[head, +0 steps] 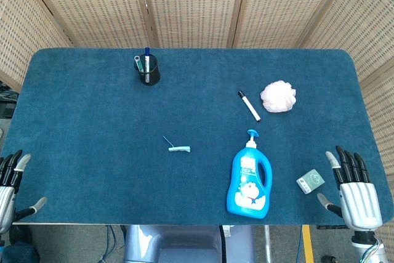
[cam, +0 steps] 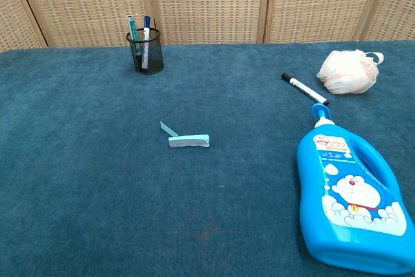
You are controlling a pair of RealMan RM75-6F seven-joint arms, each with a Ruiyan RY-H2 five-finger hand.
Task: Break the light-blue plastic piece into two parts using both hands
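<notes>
- The left hand point(head: 11, 183) is seen at the near left corner of the bench point(head: 92, 121), which is covered in dark blue cloth; its fingers are spread apart and nothing is held.
- The right hand point(head: 354, 192) is seen at the near right corner, palm down, with fingers apart and thumb out to the side; nothing is held. Neither hand is shown in the chest view.
- A small green-and-white card point(head: 310, 181) is laid just to the inner side of the right hand, close to its thumb but apart from it.
- A blue detergent bottle point(head: 250, 180) is laid flat further in from the right hand, beyond the card, with its pump top pointed away from the near edge.
- The light-blue plastic piece point(head: 179, 149) is laid flat on the bench between the two hands, slightly beyond them and well apart from both; it is nearer the bottle than the left hand. A thin darker strip is seen projecting from its left end at an angle. In the chest view the piece point(cam: 189, 141) is shown as one part, untouched.
- A black-and-white marker point(head: 249, 105) is laid beyond the bottle, diagonally.
- A white mesh bath sponge point(head: 278, 97) is placed just beside the marker, ahead of the right hand and far from it.
- A black mesh pen cup point(head: 148, 69) is stood upright farthest away, on the left hand's side of centre, with pens held in it.
- Woven screens point(head: 197, 4) are stood behind the far edge.
</notes>
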